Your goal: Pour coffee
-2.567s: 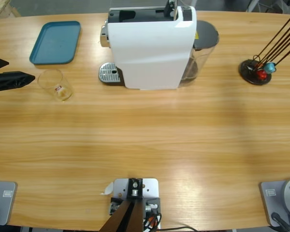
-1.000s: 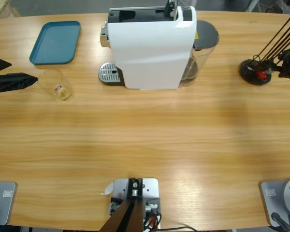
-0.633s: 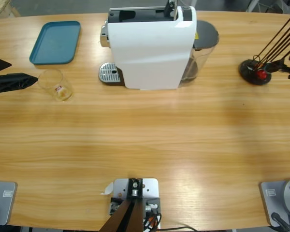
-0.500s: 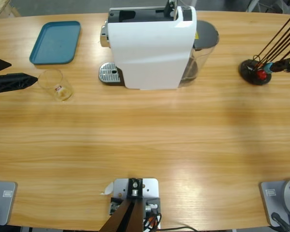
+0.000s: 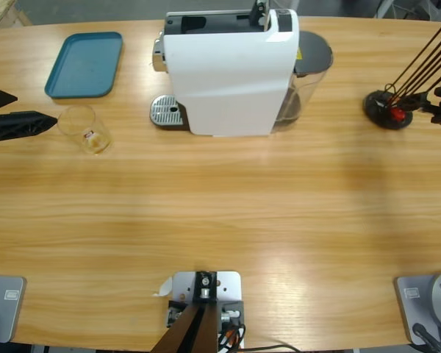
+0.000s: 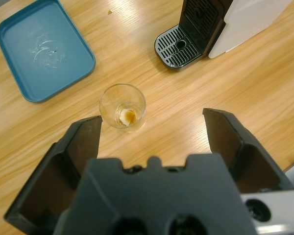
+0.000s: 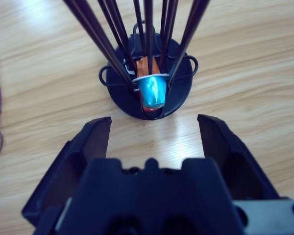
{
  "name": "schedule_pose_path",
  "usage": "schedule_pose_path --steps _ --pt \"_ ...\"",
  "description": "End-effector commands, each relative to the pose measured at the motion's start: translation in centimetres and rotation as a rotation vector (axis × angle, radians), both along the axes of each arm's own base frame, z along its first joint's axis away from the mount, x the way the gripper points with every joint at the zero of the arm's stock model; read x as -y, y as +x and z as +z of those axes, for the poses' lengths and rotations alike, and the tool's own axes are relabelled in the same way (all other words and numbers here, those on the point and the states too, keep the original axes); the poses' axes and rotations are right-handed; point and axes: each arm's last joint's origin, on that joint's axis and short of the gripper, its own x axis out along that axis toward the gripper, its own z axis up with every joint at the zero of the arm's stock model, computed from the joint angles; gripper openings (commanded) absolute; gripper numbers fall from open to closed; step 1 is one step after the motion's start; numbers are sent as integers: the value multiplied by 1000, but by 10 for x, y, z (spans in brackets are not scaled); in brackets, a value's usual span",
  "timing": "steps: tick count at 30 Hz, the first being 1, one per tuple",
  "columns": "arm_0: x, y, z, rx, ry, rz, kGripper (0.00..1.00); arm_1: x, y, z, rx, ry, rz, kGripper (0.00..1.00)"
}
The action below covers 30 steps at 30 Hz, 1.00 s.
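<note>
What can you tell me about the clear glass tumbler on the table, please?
The glass tumbler is a short, clear, round glass standing upright on the wooden table, below the blue tray and left of the white machine's drip grate in the high view. It carries a small red mark on its side. The left wrist view shows only a little brownish residue at its bottom. Nothing touches it; the left gripper sits open beside it, jaws apart from the glass.

Right gripper (image 7: 154,128) fingers apart before wire holder (image 7: 149,105); blue capsule (image 7: 153,91) inside.
</note>
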Motion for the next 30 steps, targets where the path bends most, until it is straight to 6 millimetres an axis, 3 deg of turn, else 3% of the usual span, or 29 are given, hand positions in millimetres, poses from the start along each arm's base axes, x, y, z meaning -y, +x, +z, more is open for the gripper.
schedule_pose_path --steps 1,10,17,20,30 --pt "-1 -2 -15 -43 46 -7 899 1 9 -15 -46 -4 6 766" --pt "-1 -3 -14 -41 44 -7 899 0 14 -16 -40 -2 20 751" --pt "-1 -3 -15 -42 45 -7 899 1 14 -16 -40 -3 17 396" --pt "-1 -3 -14 -41 44 -7 899 2 15 -16 -41 -2 13 306" --pt "-1 -3 -15 -42 45 -7 899 5 17 -20 -48 5 1 220"
